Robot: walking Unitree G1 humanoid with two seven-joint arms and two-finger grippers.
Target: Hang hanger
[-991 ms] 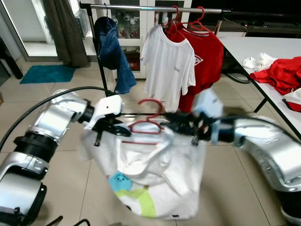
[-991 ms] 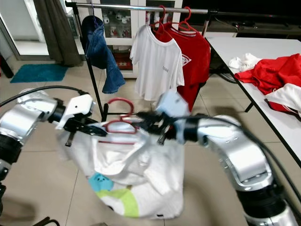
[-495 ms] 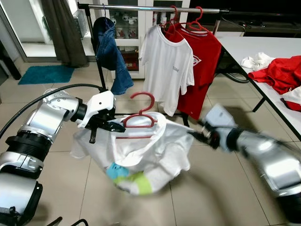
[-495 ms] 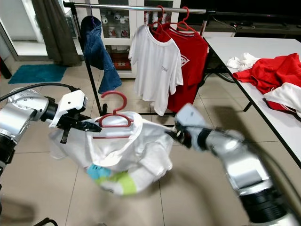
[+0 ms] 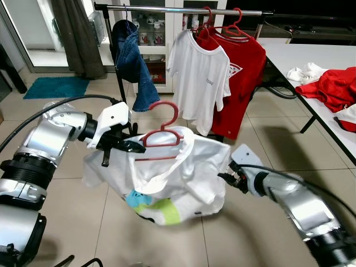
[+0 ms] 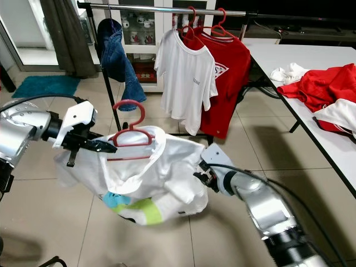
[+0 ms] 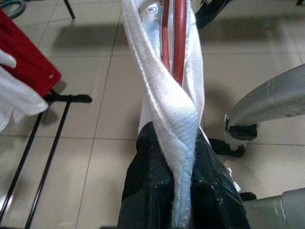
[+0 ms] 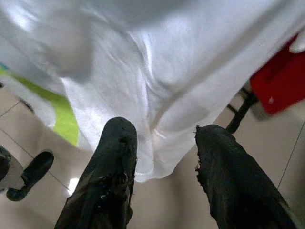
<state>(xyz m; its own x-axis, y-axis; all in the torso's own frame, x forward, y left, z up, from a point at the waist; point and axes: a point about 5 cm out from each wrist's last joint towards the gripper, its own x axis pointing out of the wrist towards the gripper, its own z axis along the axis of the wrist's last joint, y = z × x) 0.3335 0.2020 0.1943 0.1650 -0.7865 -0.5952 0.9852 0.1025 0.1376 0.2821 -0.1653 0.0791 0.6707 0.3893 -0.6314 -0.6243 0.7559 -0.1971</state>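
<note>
Left gripper (image 5: 129, 146) at 9 o'clock of centre, fingers clamped tight on the left end of the red hanger (image 5: 161, 129) with the collar of the white t-shirt (image 5: 167, 178) pinched in too. Hanger sits mid-air, hook up, well below the clothes rail (image 5: 183, 9) at 12 o'clock. Shirt droops from it, blue and green print at 6 o'clock. Right gripper (image 5: 229, 177) at 4 o'clock, just beside the shirt's right edge, fingers (image 8: 114, 162) spread apart with nothing between them. White tee (image 5: 197, 78) and red tee (image 5: 245, 67) already on the rail, jeans (image 5: 133, 67) at 11 o'clock. Red clothes on table (image 5: 300, 61) at 2 o'clock
</note>
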